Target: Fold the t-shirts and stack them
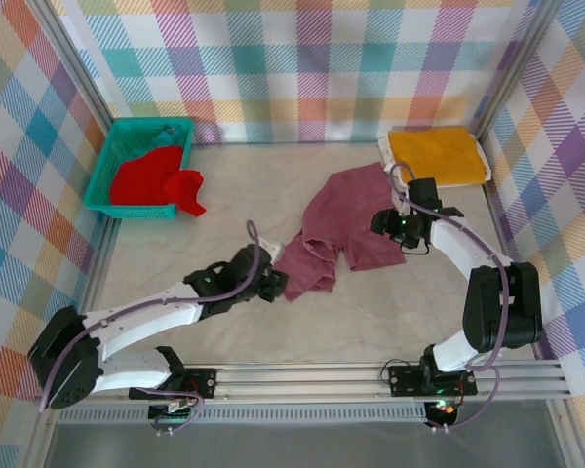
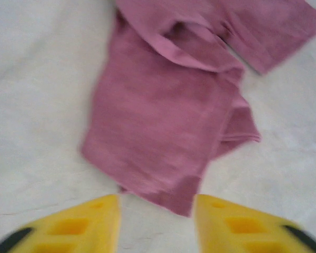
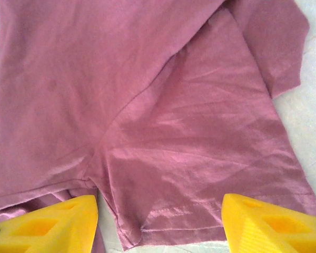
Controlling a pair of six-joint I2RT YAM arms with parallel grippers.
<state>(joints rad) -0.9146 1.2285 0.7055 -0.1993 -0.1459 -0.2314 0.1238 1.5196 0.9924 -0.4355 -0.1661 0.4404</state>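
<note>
A maroon t-shirt lies crumpled in the middle of the table. My left gripper sits at its near left corner. In the left wrist view the gripper is open, and the shirt's corner tip reaches just between the yellow fingertips. My right gripper hovers at the shirt's right edge. It stands open over the stitched hem of the shirt, nothing clamped. A yellow-orange t-shirt lies folded flat at the back right. A bright red t-shirt spills over the right rim of a basket.
The teal plastic basket stands at the back left. Plaid cloth walls close in the back and both sides. A metal rail runs along the near edge by the arm bases. Bare white table cover lies in front of the maroon shirt.
</note>
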